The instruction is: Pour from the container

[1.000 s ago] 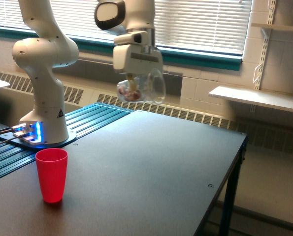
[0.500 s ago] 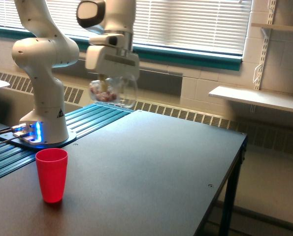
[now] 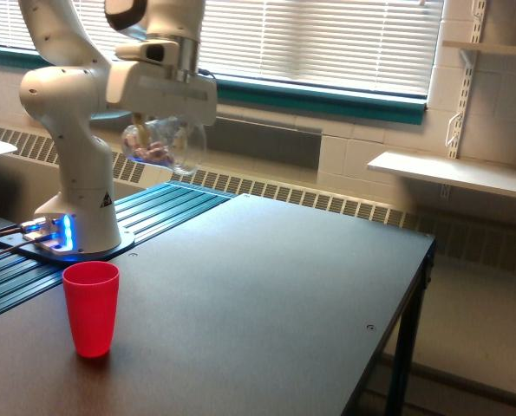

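We note the hand [image 3: 153, 121] high above the tabletop [image 3: 266, 286], clamped on the clear container [image 3: 162, 144], which hangs directly beneath it. We cannot make out the fingers themselves; they are lost behind the jug's glassy wall. Container tipped well over onto its side, open rim toward the exterior view's right. Small reddish and pale pieces sit in its lower part. Nothing seen leaving the rim.

Red cup [image 3: 91, 308] stands upright on the tabletop, well below the hand and somewhat to the exterior view's left of it, well apart from the container. We cannot see into the cup.

Arm base [image 3: 75, 217] lies below and to the exterior view's left of the hand, on a ribbed blue-green strip [image 3: 166, 204], blue lights glowing at its foot. Window blinds [image 3: 327, 43] hang behind the hand.
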`<move>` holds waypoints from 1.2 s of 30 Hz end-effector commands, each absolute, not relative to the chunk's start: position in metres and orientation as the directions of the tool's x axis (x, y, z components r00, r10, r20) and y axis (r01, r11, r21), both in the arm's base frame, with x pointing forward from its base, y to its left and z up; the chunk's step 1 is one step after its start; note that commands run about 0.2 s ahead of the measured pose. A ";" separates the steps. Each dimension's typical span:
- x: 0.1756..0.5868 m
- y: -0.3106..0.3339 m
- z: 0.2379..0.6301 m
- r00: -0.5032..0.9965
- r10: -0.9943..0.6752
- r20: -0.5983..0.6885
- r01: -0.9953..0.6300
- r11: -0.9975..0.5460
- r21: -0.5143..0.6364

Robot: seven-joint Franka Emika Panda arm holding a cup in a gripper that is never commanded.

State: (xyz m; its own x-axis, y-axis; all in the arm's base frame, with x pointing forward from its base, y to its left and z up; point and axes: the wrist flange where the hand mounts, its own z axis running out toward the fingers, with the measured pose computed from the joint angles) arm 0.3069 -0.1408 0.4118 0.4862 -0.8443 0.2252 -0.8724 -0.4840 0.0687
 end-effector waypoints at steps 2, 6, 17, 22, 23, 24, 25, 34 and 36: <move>0.291 -0.156 0.400 0.451 -0.871 0.197 -0.893 -0.435 0.118; 0.283 -0.160 0.394 0.425 -0.886 0.187 -0.904 -0.406 0.131; 0.263 -0.160 0.379 0.333 -0.932 0.143 -0.938 -0.312 0.150; 0.249 -0.169 0.375 0.280 -0.955 0.100 -0.956 -0.267 0.119; 0.244 -0.172 0.374 0.274 -0.957 0.092 -0.957 -0.262 0.125; 0.241 -0.174 0.373 0.265 -0.960 0.089 -0.959 -0.252 0.129; 0.238 -0.177 0.373 0.246 -0.965 0.086 -0.964 -0.235 0.124; 0.215 -0.204 0.362 0.159 -0.986 0.049 -0.984 -0.155 0.087; 0.213 -0.210 0.360 0.148 -0.988 0.043 -0.986 -0.144 0.085</move>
State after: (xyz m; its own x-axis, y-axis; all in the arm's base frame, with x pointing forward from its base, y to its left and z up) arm 0.2232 -0.1969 0.3684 0.1881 -0.9802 0.0619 -0.9792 -0.1822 0.0896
